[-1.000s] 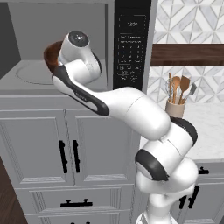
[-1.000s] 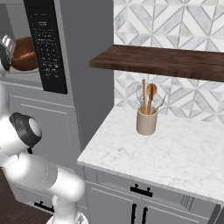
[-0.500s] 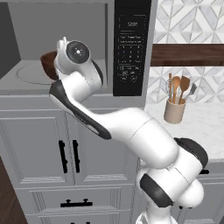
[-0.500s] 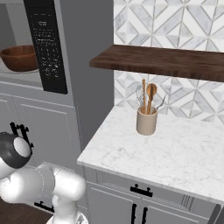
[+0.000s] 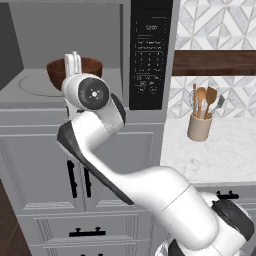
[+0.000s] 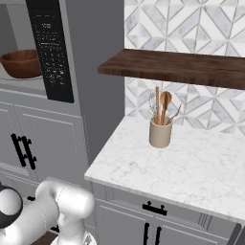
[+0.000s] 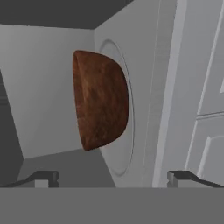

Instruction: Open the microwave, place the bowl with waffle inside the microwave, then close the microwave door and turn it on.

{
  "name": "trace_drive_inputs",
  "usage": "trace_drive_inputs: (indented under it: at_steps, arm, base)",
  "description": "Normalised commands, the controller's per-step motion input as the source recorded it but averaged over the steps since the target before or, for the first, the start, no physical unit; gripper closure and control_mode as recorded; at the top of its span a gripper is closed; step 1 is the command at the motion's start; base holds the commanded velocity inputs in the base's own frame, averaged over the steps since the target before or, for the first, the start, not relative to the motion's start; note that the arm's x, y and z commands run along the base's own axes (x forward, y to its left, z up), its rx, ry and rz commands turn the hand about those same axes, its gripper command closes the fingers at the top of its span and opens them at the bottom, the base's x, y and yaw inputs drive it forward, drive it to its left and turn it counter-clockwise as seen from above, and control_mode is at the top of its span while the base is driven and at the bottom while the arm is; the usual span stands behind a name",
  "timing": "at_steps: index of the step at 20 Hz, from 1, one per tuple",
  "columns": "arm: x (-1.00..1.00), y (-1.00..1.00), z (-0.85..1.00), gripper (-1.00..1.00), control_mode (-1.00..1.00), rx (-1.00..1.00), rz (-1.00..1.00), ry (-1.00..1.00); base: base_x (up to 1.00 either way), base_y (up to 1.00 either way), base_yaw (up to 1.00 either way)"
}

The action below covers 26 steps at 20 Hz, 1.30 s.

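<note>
The microwave (image 5: 150, 55) stands open, its black keypad panel (image 6: 50, 52) right of the grey cavity. The reddish-brown wooden bowl (image 5: 92, 67) rests on the round turntable (image 5: 35, 85) inside, also seen as bowl (image 6: 21, 63) and bowl (image 7: 100, 100). The waffle is hidden by the bowl's wall. My gripper (image 5: 74, 59) is open and empty, just in front of the bowl at the cavity mouth, apart from it. In the hand view, the gripper (image 7: 112, 178) has its fingertips (image 7: 43, 177) spread wide. The microwave door (image 5: 10, 45) is out of view.
Grey cabinet doors with black handles (image 5: 80, 180) sit below the microwave. A beige utensil crock (image 6: 160, 131) with wooden spoons stands on the marble counter (image 6: 201, 167) to the right. Above it hangs a dark wooden shelf (image 6: 182, 67).
The gripper opened and let go of the bowl, which now sits level on the turntable. The hand has drawn back out toward the cavity's front.
</note>
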Motion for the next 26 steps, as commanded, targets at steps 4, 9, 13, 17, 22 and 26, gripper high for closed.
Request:
trace_drive_inputs:
  at_steps: [4,9,13,17,22,26]
  arm:
    - [-0.91,-0.61,-0.12,-1.00,-1.00,-0.01,-0.20,-0.06]
    - [-0.60,-0.83,-0.09,-1.00,-1.00,0.00,-0.42,0.00]
    - [-0.38,-0.84,-0.10,-1.00,-1.00,0.00,-0.45,0.00]
    - [-0.19,-0.66,-0.12,-1.00,-1.00,0.00,-0.39,0.00]
    - [-0.34,0.19,-0.45,-1.00,-1.00,-0.21,-0.13,0.00]
    - [-0.41,0.77,-0.32,-1.00,-1.00,-0.37,-0.02,-0.02]
  base:
    - [0.00,0.00,0.00]
    - [0.00,0.00,0.00]
    - [0.00,0.00,0.00]
    - [0.00,0.00,0.00]
    - [0.00,0.00,0.00]
    - [0.00,0.00,0.00]
